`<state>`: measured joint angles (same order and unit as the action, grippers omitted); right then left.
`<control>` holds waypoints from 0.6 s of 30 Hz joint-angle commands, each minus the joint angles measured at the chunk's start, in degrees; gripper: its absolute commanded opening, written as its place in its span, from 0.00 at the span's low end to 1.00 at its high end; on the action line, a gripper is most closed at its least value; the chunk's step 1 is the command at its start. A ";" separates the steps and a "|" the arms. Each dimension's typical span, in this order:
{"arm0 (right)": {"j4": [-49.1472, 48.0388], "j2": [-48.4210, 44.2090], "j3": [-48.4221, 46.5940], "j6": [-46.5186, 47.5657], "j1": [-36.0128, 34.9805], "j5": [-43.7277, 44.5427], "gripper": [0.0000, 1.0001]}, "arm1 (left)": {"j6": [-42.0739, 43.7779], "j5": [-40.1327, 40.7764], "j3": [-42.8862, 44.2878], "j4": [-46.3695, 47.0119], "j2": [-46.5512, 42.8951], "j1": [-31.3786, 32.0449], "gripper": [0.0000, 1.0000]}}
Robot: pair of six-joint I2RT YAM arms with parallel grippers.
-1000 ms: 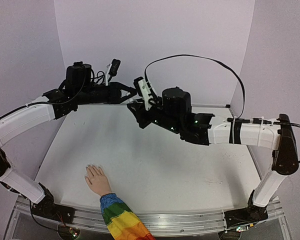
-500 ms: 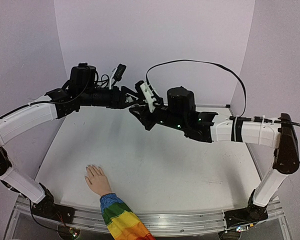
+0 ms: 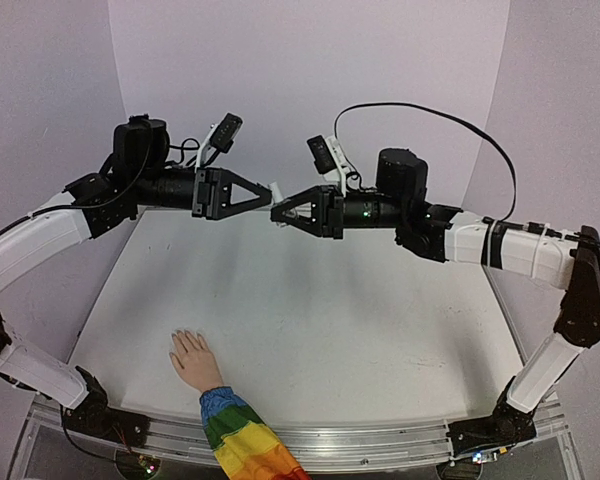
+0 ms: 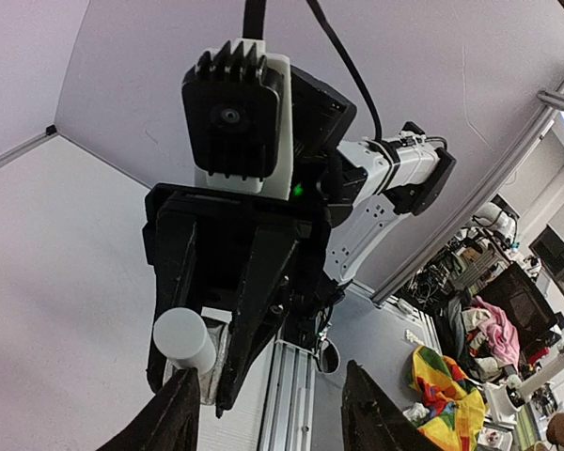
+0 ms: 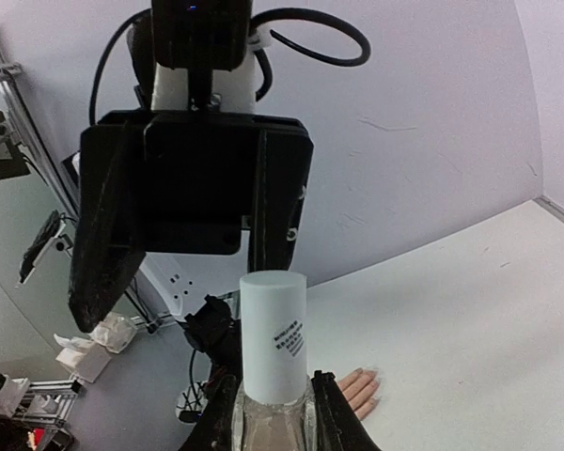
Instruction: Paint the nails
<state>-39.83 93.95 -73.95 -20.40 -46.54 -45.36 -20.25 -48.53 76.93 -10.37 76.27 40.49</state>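
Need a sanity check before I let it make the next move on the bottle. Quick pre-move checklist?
1. Bottle clamped in right gripper: ok.
2. White cap on, facing left gripper: ok.
3. Left gripper open: ok.
4. Cap centred between left fingers: not ok, it seems to line up with one finger.
5. Mannequin hand flat on table, nails up: ok.
6. Brush under cap: cannot tell.

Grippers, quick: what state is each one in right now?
Left gripper: jaws open, holding nothing.
Right gripper: jaws closed on the white-capped bottle.
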 commanded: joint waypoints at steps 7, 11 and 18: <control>-14.96 -0.50 0.31 -8.21 -0.41 -6.06 0.00 | 3.58 -0.70 5.56 -3.89 -1.18 0.62 0.71; -15.63 -0.64 0.02 -8.34 -0.55 -7.37 0.00 | 3.18 1.53 5.96 -4.56 -0.68 0.73 0.69; -15.62 0.71 -1.23 -9.34 -0.44 -10.45 0.00 | 0.68 1.31 5.85 -1.71 1.33 1.43 0.46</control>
<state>-49.95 94.32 -73.32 -28.80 -46.70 -52.58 -19.27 -48.03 80.34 -14.37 76.86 41.12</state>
